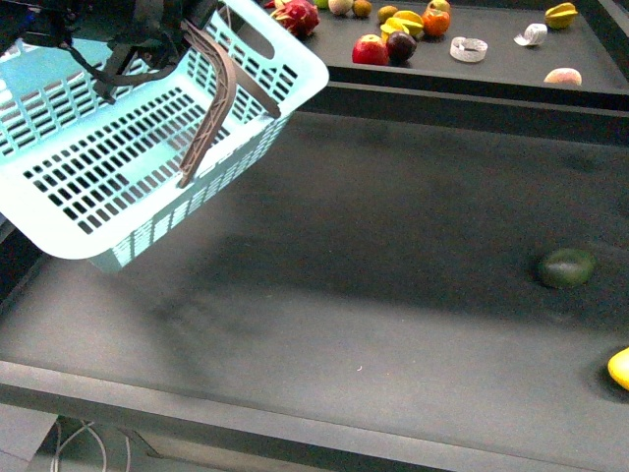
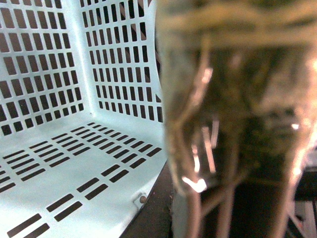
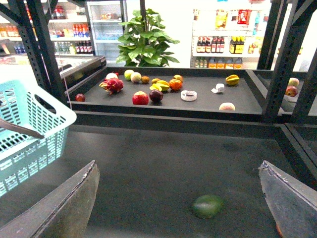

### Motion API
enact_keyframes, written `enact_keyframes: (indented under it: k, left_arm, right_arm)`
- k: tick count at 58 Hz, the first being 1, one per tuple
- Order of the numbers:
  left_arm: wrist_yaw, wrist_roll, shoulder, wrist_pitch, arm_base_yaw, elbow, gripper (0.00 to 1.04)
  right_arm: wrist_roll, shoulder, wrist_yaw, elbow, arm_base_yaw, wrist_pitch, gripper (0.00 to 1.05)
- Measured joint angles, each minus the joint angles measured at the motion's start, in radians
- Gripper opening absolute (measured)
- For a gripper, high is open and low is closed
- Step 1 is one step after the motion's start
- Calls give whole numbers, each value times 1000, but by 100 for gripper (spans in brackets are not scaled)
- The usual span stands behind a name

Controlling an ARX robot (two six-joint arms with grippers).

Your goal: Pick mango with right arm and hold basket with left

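The light-blue basket (image 1: 128, 167) hangs tilted above the dark table at the far left, its grey-brown handles (image 1: 218, 93) raised. My left gripper (image 1: 147, 34) is shut on it at the top. The left wrist view shows the basket's slotted inside (image 2: 74, 99) and a blurred handle (image 2: 233, 99) close to the lens. The yellow mango (image 1: 619, 369) lies at the table's right edge, partly cut off. My right gripper (image 3: 178, 198) is open, its fingers (image 3: 64, 208) wide apart, with a dark green fruit (image 3: 208, 206) on the table between and beyond them. The mango is almost out of the right wrist view.
The dark green fruit (image 1: 566, 267) lies up-left of the mango. A raised back shelf (image 1: 511, 69) carries several fruits (image 1: 393, 44) and a tape roll (image 1: 469, 48). A ledge (image 1: 442, 98) separates it from the table. Black frame posts (image 3: 285, 59) stand at the sides.
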Motion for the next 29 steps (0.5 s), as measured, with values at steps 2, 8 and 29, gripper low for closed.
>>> enact_keyframes:
  k: [2,8,29]
  left_arm:
    - [17,49,-42,13,-9,-47,4]
    - [47,171,-159,43,-40,-195,4]
    - [-5,498,-555,87,-225,-640,4]
  right_arm:
    - [0,0,0,0,0,0,96]
    - [0,0,0,0,0,0,96]
    - [0,0,0,0,0,0,96]
